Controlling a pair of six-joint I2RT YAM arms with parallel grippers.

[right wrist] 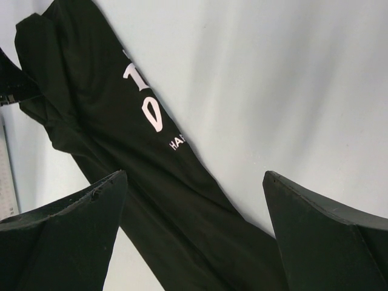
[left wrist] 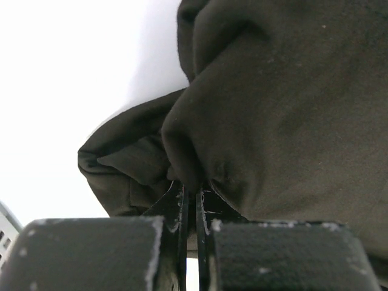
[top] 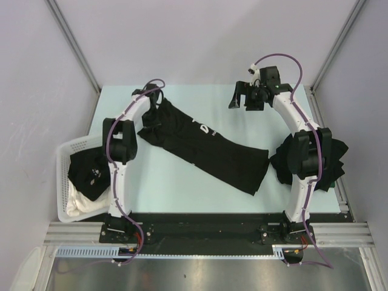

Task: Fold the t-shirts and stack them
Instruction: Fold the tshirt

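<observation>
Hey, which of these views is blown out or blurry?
Left wrist view: background left of the t-shirt is blown out white; the left end effector pinching it is sharp. Right wrist view: evenly lit, the right end effector near-black, little detail. Top external view: even light, faint shadows, no blur.

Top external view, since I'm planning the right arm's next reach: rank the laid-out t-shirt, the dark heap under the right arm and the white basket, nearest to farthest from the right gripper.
1. laid-out t-shirt, mid-table, left of the right gripper.
2. dark heap, right edge.
3. white basket, far left.
</observation>
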